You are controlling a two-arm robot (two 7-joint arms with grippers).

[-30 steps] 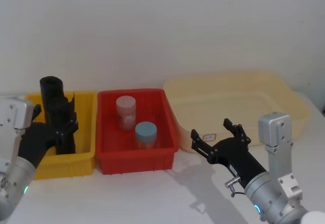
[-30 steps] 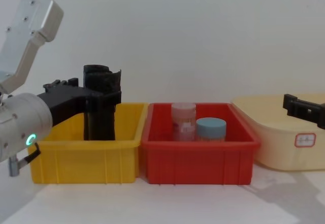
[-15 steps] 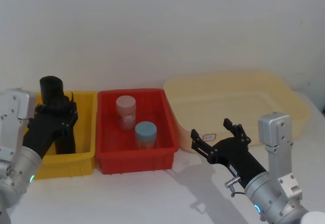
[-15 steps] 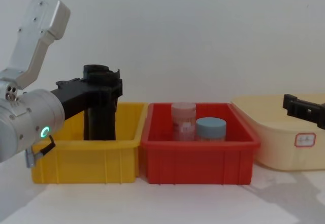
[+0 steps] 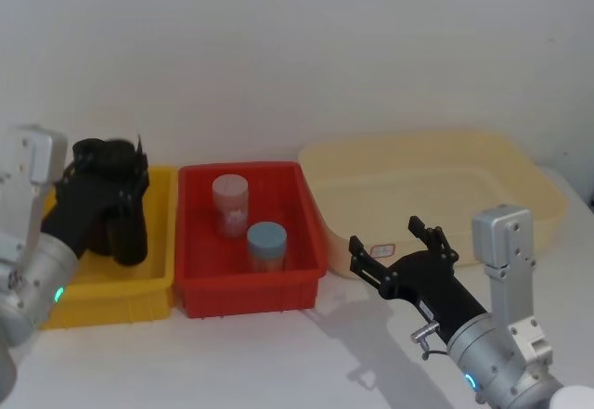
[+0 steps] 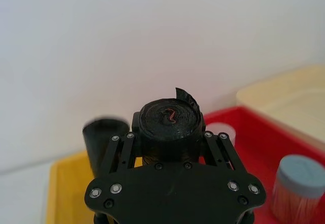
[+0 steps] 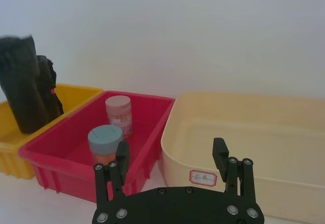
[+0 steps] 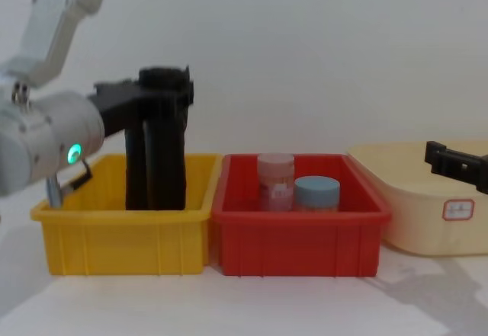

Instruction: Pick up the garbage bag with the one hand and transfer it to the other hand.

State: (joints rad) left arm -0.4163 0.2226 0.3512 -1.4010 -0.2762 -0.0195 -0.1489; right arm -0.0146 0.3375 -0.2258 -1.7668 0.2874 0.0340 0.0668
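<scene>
The garbage bag [image 8: 168, 168] is a thick black roll of crinkly film standing upright, with a small tab sticking up at its top rim [image 6: 167, 120]. My left gripper [image 8: 171, 96], long and black with a green-ringed silver body, is shut on its upper part [image 5: 107, 154]. The roll's top stands well above the yellow bin [image 8: 122, 237], while its lower end is hidden behind the bin's wall. My right gripper [image 5: 385, 237] hovers open and holding nothing over the table in front of the cream tub, far to the right [image 7: 170, 150].
A second black roll [image 8: 135, 161] stands in the yellow bin beside the held one. The red bin [image 5: 306, 205] in the middle holds a pink-lidded jar [image 5: 230, 205] and a blue-lidded jar [image 5: 266, 242]. A wide cream tub [image 5: 520, 163] sits at the right.
My left gripper has risen and shifted slightly right, carrying the garbage bag upward in the yellow bin. The second roll stayed in place. The right arm has not moved.
</scene>
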